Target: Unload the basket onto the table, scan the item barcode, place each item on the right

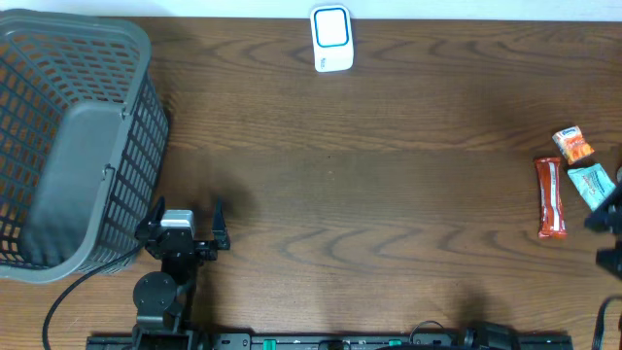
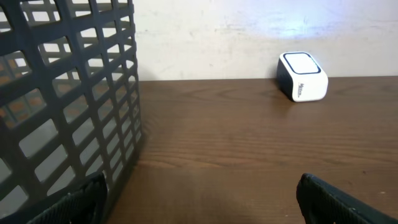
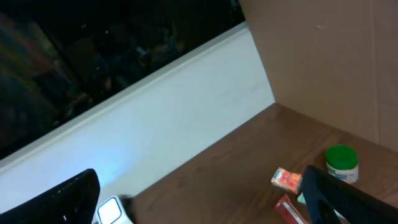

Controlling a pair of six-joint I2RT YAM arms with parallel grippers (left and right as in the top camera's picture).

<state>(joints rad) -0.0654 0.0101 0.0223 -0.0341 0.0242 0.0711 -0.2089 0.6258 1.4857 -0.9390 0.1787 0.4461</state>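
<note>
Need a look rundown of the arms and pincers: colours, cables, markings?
Both black. Left pincer has two tapered black fingers on a silver-grey wrist block, a round black joint behind, and a black cable looping off its base. Right pincer is cropped at the edge: black fingers, no markings legible.

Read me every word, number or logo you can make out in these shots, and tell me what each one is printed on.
Nothing here is legible.
Scanner: a dark line of print on its white side, too small to read.
Red bar: wrapper print too small to read.
Orange packet: print blurred.
Teal packet: print blurred.
Green-lidded jar: label blurred.
</note>
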